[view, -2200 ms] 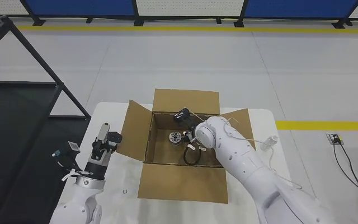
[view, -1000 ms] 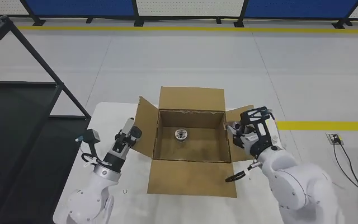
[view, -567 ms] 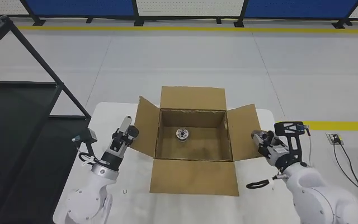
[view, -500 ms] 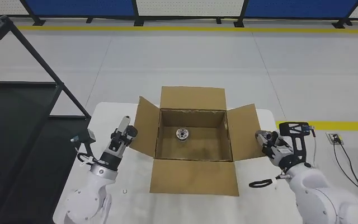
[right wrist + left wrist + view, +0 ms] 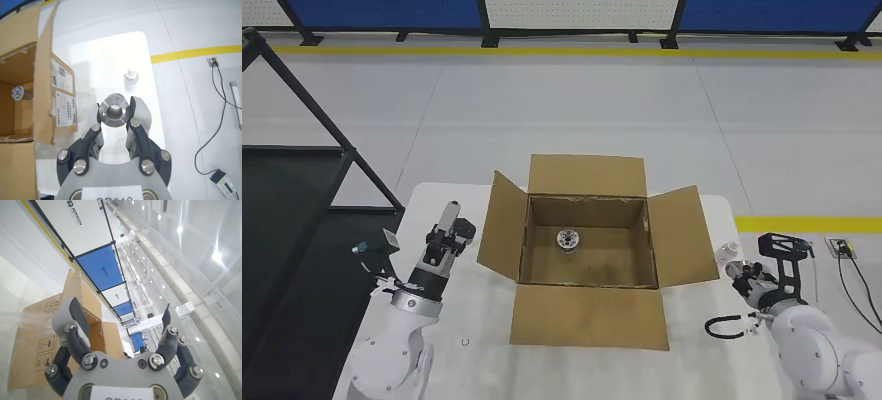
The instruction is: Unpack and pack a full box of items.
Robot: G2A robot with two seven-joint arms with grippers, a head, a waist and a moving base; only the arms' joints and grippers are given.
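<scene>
At the centre of the white table (image 5: 482, 320) stands the cardboard box (image 5: 587, 318), with all four flaps folded outward. One small round metal part (image 5: 566, 238) lies on the box floor near the far wall; the rest of the visible floor is bare cardboard.

To the right of the box, beyond its right flap, the right gripper (image 5: 742, 272) hangs over the table's right edge. The right wrist view shows this gripper (image 5: 115, 109) with its two fingers closed against the sides of a short metal cylinder (image 5: 114, 112). The cylinder has a central bore and radial slots across its end face, which is turned toward the camera. A small clear spray bottle (image 5: 130, 81) with a white cap stands upright on the table (image 5: 113, 53) just beyond the cylinder. The same view looks into the box (image 5: 19, 32) past its right flap and shows the round part (image 5: 18, 92) inside.

To the left of the box, near its left flap, the left gripper (image 5: 450, 215) is held above the table. In its own wrist view the left gripper (image 5: 122, 311) points up toward the ceiling, fingers spread wide with nothing between them, and the box (image 5: 26, 344) is beside it.
</scene>
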